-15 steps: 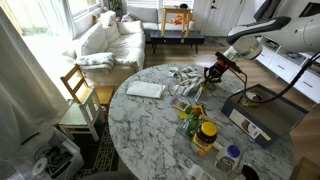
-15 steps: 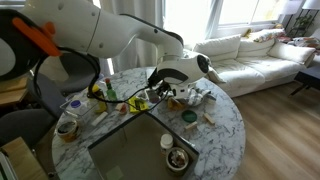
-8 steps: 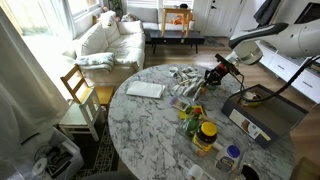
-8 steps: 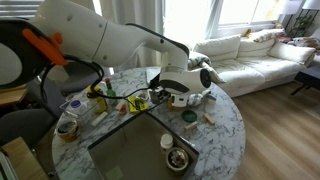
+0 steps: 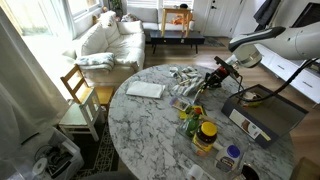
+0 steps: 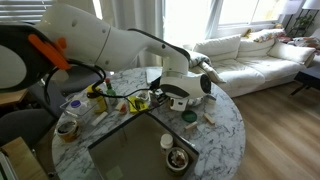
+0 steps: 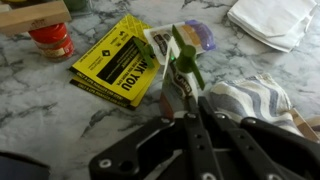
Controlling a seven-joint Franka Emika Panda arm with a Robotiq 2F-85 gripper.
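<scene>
The round marble table [image 5: 150,132] fills the middle of both exterior views, with a sofa [image 5: 105,42] behind it. The white Franka arm [image 6: 110,40] reaches over the tabletop, bent down toward the clutter near the centre. A dark tray [image 5: 262,112] lies on the table just beside the arm.

In the wrist view a white cloth [image 7: 270,20] lies at the top edge, and a striped cloth [image 7: 250,100] lies just beside the fingers. A yellow packet [image 7: 115,65] with black print lies flat on the marble. The gripper [image 7: 185,97] has its fingers drawn together, above a small printed pouch [image 7: 185,55], which lies by the packet's edge. A small red-lidded jar [image 7: 50,40] stands beyond the packet.
</scene>
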